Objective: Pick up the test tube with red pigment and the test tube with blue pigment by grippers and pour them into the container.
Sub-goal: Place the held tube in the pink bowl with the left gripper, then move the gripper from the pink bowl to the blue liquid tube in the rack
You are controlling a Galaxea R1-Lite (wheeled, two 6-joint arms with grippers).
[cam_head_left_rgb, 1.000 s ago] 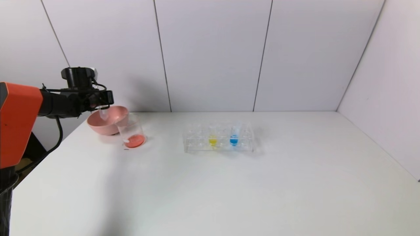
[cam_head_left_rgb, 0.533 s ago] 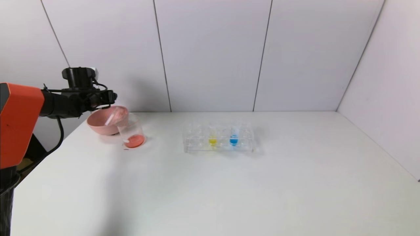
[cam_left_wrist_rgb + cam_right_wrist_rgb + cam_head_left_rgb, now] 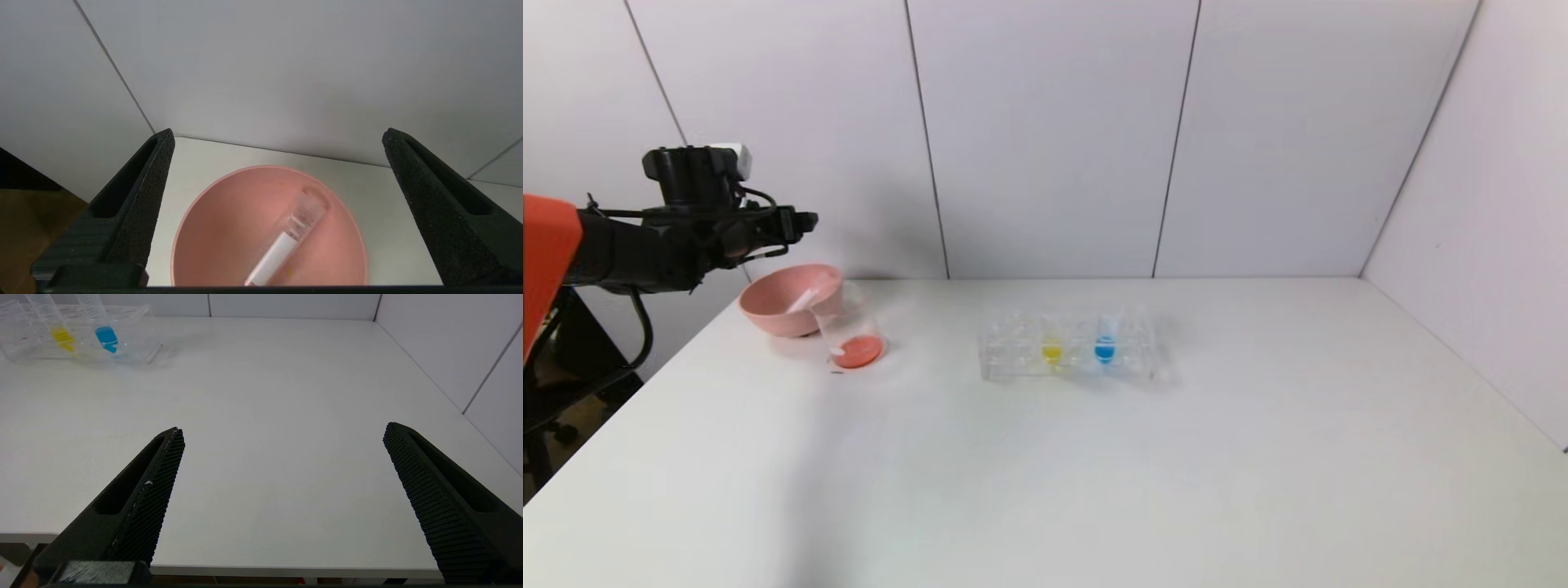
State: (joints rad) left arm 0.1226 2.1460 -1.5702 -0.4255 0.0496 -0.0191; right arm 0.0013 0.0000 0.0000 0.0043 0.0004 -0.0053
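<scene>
The pink bowl [image 3: 229,228] and the empty tube [image 3: 286,241] in it are cut off at 6 o'clock in the left wrist view.

Pink bowl [image 3: 786,304], orange-red liquid in clear container [image 3: 853,331], yellow and blue tubes [image 3: 1104,336].

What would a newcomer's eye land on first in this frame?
Probably the pink bowl at the table's far left, with an emptied test tube lying in it under the open left end effector. Beside it, the beaker holds orange-red liquid. At mid-table, the clear rack holds a yellow tube and the blue tube.
</scene>
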